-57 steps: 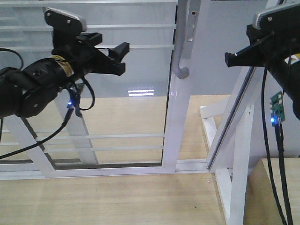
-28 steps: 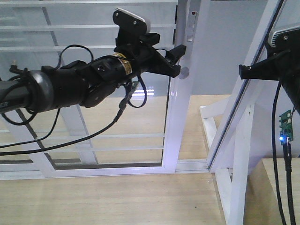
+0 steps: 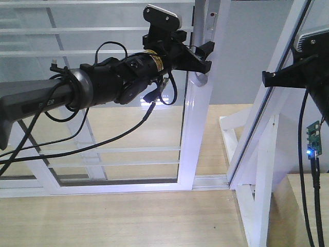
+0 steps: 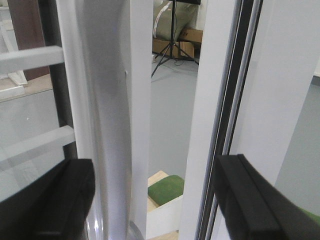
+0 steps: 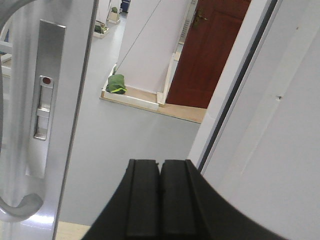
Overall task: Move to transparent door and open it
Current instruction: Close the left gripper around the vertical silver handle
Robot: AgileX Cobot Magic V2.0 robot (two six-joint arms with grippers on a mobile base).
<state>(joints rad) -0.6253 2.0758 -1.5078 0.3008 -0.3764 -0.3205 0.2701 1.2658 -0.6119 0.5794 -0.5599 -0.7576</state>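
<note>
The transparent door (image 3: 198, 134) is a glass panel in a glossy white frame, with thin horizontal bars and a curved grey handle (image 3: 198, 78). My left gripper (image 3: 206, 57) is open at handle height, its jaws on either side of the handle. In the left wrist view the grey handle (image 4: 106, 125) and the white door stile (image 4: 141, 90) stand between the black fingers (image 4: 45, 200) of the left gripper (image 4: 150, 200), close to the left one. My right gripper (image 3: 265, 77) is shut and empty, right of the door. It (image 5: 160, 200) faces the grey gap between the door and the slanted white post.
A slanted white frame post (image 3: 267, 108) with wooden braces (image 3: 264, 170) stands right of the door, under my right gripper. A barred glass panel without a handle (image 3: 77, 154) is to the left. A white floor track (image 3: 128, 186) runs along the bottom. My cables hang low.
My left arm has swung right and slightly up, from the glass panel to the door handle, which is now between its open jaws. My right gripper drew back to the right, then stayed still.
</note>
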